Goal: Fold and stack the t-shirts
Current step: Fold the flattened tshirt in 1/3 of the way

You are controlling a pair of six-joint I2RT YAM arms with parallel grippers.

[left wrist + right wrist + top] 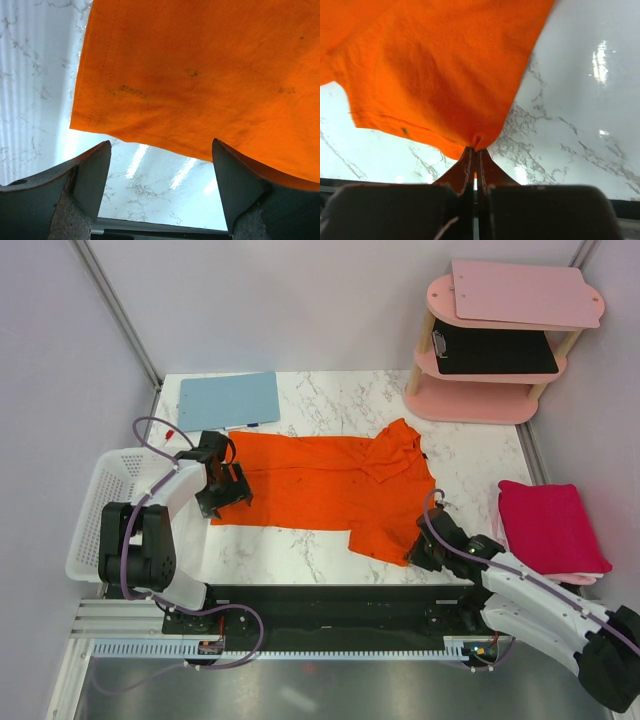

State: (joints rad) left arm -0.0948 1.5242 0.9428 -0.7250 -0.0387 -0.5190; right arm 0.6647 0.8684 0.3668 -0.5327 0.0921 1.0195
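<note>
Two right fingers (492, 176) pinching orange t-shirt (435, 65), left fingers (92, 172) wide apart

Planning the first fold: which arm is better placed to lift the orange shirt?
Right: the right fingers are shut on the orange shirt; the left fingers stand open at its hem.

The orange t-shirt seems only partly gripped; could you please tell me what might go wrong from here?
1. The right jaws are shut on just a small pinch of the orange t-shirt; it may slip out on lifting.
2. The left jaws stand open at the hem, holding nothing; a one-sided pull would likely drag and bunch the cloth.
</note>
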